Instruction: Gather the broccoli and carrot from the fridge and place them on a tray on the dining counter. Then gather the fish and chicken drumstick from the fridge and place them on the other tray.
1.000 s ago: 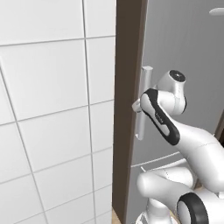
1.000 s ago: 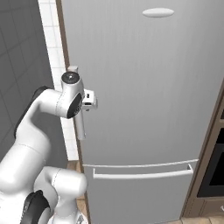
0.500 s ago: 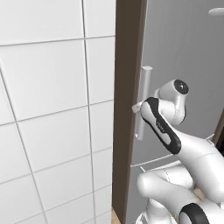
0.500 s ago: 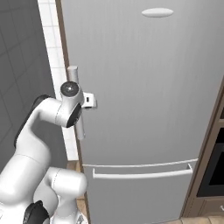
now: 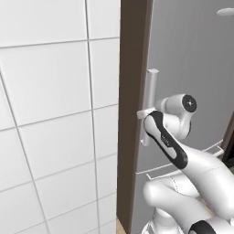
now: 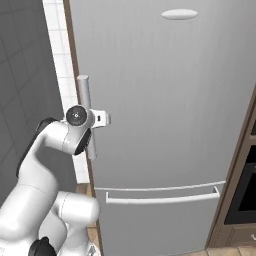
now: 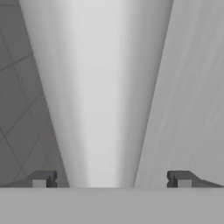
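Fridge door (image 6: pixel 165 125) shut; handle (image 7: pixel 98 96) between spread fingers (image 7: pixel 43 178).

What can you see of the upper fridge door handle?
The upper door handle is a vertical, light grey, metallic-looking bar, upright near the left edge of the closed upper fridge door, beside the white tiled wall. In the hand view it runs between the two fingertips of the open gripper; contact cannot be told.

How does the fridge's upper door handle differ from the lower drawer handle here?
The upper door handle stands vertical at the door's left edge, with the open gripper at it; the lower drawer handle lies horizontal across the front, longer, thinner and untouched. Both are pale grey bars on a shut fridge.
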